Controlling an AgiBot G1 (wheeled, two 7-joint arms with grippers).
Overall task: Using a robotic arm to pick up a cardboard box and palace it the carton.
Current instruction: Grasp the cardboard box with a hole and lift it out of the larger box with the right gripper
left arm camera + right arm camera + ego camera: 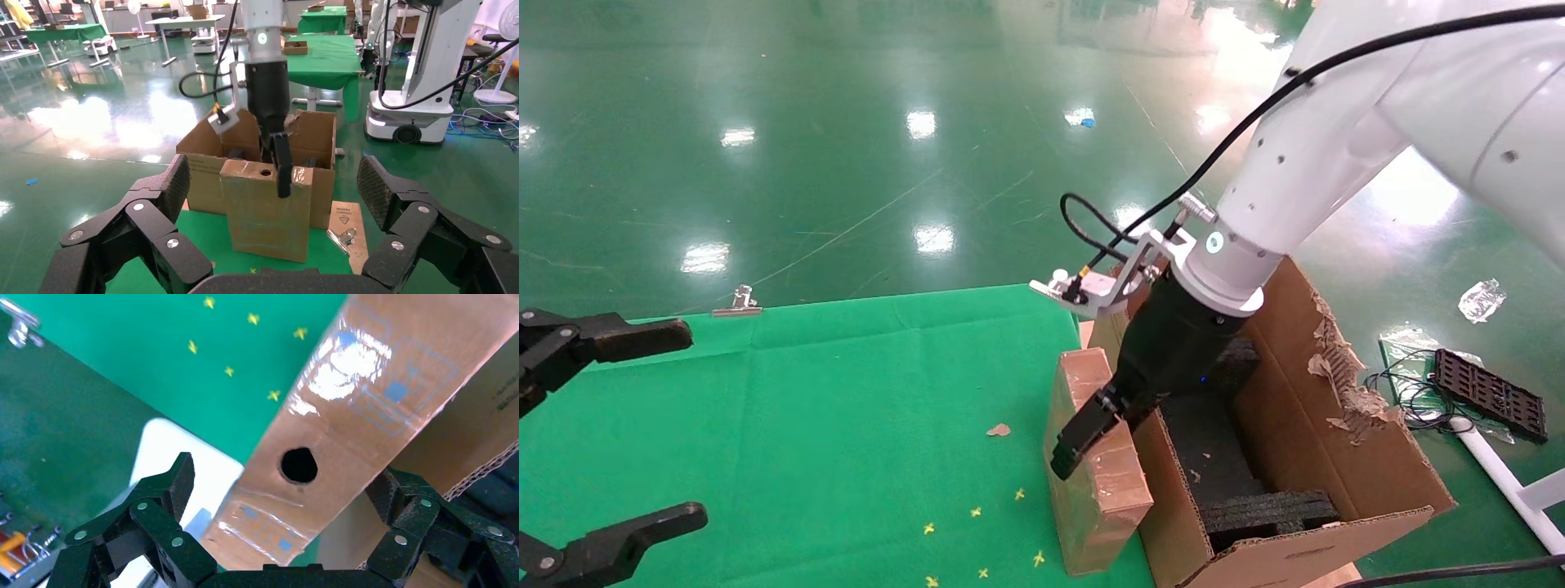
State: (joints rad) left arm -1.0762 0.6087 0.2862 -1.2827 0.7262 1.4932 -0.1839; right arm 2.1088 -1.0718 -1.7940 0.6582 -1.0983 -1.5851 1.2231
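Here, cardboard box [1095, 457] is seen standing on edge at right edge of green-covered desk [846, 392], pressed against outer wall of carton [1336, 425]. Right claw [1091, 429] of robotic arm [1303, 180] is lowered over box top; fingers [156, 508] are spread either side of taped top face, not visibly closed on it. Black foam [1254, 510] is seen inside carton. Left claw [601, 433] is held wide open, empty, over desk's left edge.

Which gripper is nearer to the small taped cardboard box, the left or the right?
Right. The right gripper straddles the cardboard box top edge; the left gripper hangs open far across the table.
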